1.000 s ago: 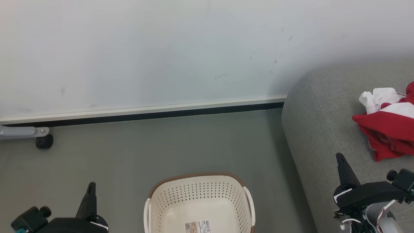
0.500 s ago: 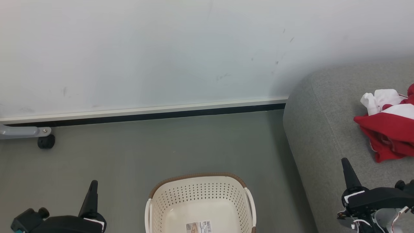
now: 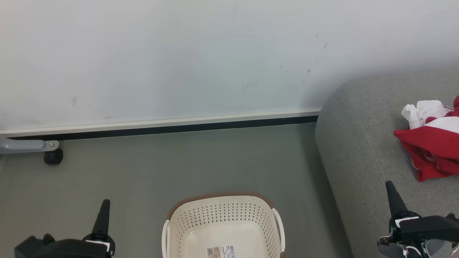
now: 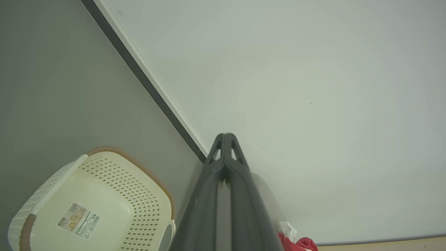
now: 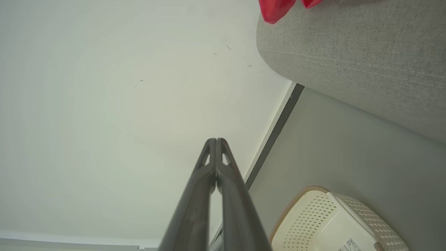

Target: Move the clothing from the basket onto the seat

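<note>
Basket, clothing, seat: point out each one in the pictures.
basket (image 3: 222, 218), head view, on its perforated back wall.
clothing (image 3: 430, 143), head view, on the red fabric.
seat (image 3: 358, 143), head view, on bare grey upholstery left of the clothing.

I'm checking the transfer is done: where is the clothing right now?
In the head view the clothing lies bunched on the seat at the right edge, above the right gripper and right of the basket.
</note>
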Controlling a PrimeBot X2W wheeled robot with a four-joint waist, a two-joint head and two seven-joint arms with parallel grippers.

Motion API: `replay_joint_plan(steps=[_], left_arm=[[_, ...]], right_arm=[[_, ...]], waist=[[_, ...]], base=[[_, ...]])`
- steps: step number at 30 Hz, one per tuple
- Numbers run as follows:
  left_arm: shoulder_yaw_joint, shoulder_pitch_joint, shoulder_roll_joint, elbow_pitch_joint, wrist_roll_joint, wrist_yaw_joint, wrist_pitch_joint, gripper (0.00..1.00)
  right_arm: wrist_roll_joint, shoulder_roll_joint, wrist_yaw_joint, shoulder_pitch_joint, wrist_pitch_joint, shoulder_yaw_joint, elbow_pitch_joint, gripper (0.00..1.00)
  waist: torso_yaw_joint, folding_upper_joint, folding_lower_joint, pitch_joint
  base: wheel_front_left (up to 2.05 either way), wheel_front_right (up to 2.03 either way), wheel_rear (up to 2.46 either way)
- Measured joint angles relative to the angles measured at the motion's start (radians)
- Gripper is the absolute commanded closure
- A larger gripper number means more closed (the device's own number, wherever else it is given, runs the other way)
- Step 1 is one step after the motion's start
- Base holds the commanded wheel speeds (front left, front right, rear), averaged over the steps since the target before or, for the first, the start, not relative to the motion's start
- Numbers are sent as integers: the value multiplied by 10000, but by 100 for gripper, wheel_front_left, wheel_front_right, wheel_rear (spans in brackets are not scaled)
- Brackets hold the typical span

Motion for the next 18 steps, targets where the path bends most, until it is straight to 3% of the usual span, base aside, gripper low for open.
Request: replay_joint_plan(steps=[18], left_arm=[[520, -254, -374, 357, -2107, -449, 491, 100]], right_arm=[[2217, 445, 437, 213, 347, -905, 184, 100]], waist=[[79, 0, 0, -48]], base=[[0, 0, 0]])
